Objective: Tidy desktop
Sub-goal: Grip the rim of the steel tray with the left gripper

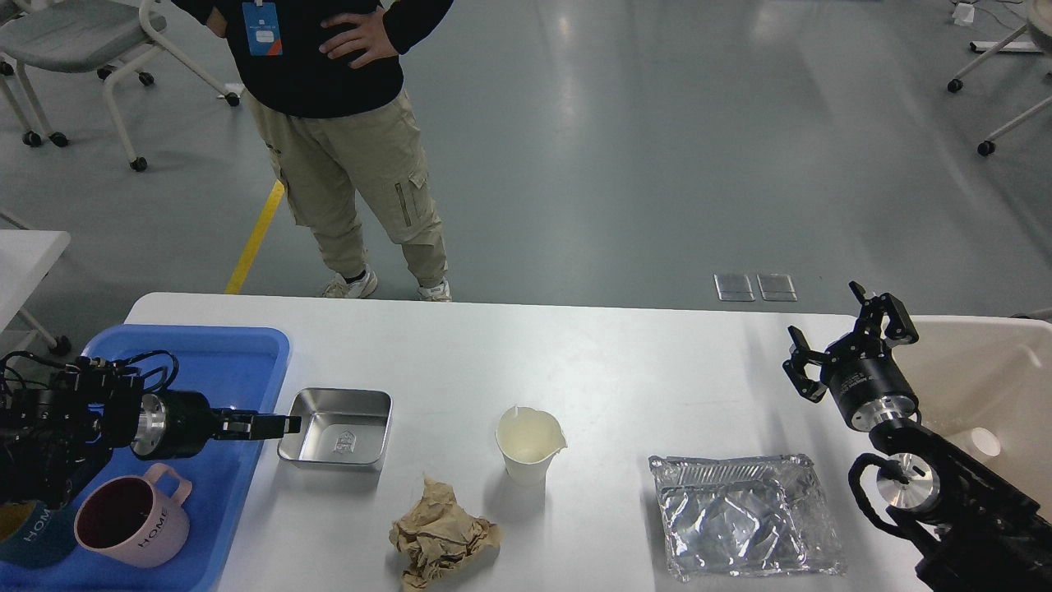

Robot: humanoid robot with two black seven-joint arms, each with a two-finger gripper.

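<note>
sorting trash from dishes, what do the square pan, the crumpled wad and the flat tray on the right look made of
Square pan: looks like brushed stainless steel, dull grey sheen, stamped base.
Crumpled wad: brown paper, matte and creased.
Flat tray: thin aluminium foil, bright, wrinkled, ribbed rim.

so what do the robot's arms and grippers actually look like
Both arms are black with polished silver rings at the joints. The left gripper has slim black fingers; loose black cables loop over the arm behind it. The right gripper has two chunky black fingers on a round black wrist bearing small white lettering.
</note>
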